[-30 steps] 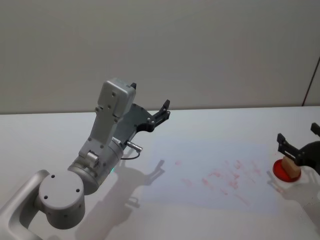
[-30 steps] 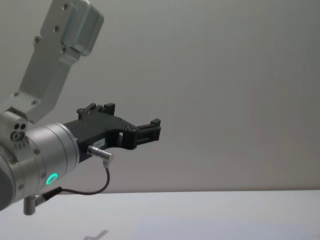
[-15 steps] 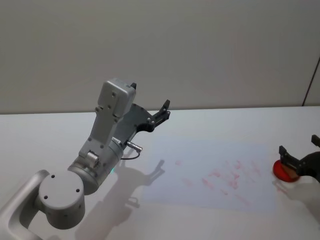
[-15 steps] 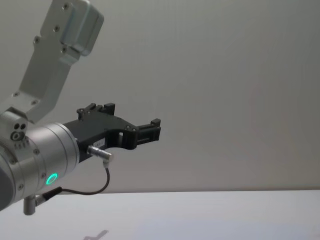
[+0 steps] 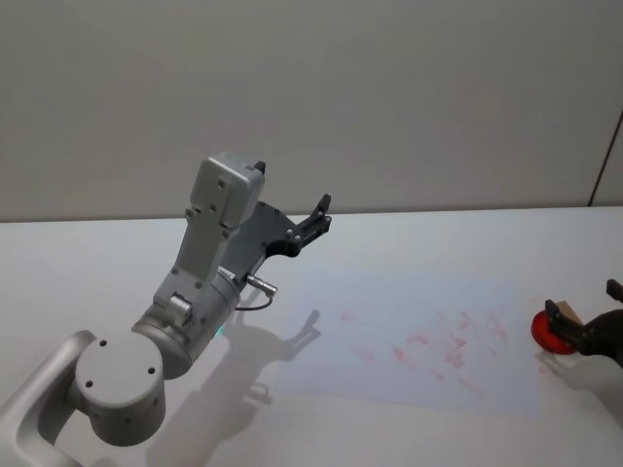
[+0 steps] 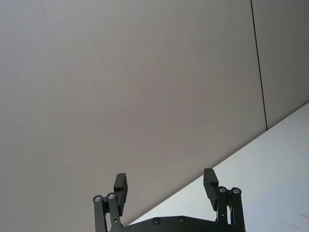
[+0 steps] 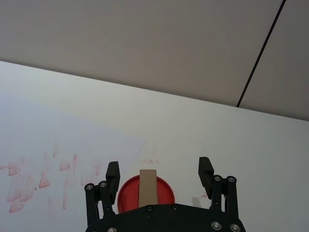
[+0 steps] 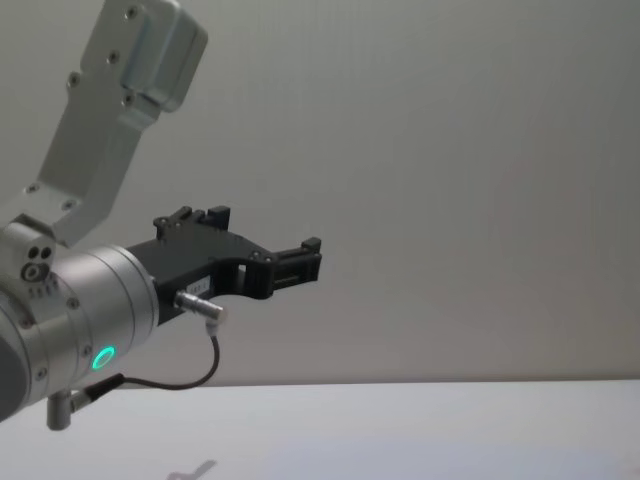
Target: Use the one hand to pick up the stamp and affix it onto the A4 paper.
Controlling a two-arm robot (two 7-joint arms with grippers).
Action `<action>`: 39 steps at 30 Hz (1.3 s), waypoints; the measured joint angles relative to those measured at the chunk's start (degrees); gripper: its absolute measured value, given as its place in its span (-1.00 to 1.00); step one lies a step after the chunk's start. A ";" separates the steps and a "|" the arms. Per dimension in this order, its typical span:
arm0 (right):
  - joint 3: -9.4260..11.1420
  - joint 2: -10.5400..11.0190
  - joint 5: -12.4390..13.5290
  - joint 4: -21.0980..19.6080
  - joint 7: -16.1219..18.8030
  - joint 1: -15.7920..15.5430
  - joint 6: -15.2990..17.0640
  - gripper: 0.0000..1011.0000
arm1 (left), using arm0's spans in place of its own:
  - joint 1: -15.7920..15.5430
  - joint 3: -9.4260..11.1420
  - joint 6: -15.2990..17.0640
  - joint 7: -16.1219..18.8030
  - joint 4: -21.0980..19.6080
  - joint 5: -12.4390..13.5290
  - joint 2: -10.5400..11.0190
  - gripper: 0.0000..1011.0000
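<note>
While right pincer [image 7: 159,166] gapes, stamp [image 7: 148,186] stands in dish [image 7: 165,192]

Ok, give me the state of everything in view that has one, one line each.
Stamp: upright on the red pad, ungripped.
Red pad: uncovered, bearing the stamp.
A4 paper: flat, with many red marks on it.
Right gripper: open, fingers either side of the stamp, apart from it.
Left gripper: open, empty, held up above the table.
</note>
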 joint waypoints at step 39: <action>-1.35 -2.64 0.11 3.33 -0.82 2.13 5.18 0.59 | 0.00 0.00 0.00 0.00 0.00 0.00 0.00 0.98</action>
